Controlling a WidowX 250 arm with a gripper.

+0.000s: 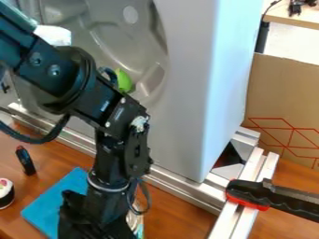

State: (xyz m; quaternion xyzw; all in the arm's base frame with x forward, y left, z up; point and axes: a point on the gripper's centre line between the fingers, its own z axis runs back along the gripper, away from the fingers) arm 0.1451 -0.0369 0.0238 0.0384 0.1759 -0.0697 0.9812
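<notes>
blue cloth [47, 209] by gripper [93, 218], green item [124, 80] in basin [142, 52]

Arm [128, 112] black. Cloth [53, 203] plain bright blue, table [177, 210] orange-brown with wood grain. Tall panel [187, 84] pale blue-grey; moulded sheet [65, 14] behind arm grey, green item [124, 80] against it. Rails [187, 190] silver. Tool handle [249, 192] black, red edging. Carton [283, 93] tan, printed with crossing red lines. Small stick [25, 161] black, red tip. Round tub [5, 192] white and black, pink spot.

Glossy wood table [179, 210], matt blue cloth [46, 212], smooth metal rails [181, 184]
</notes>
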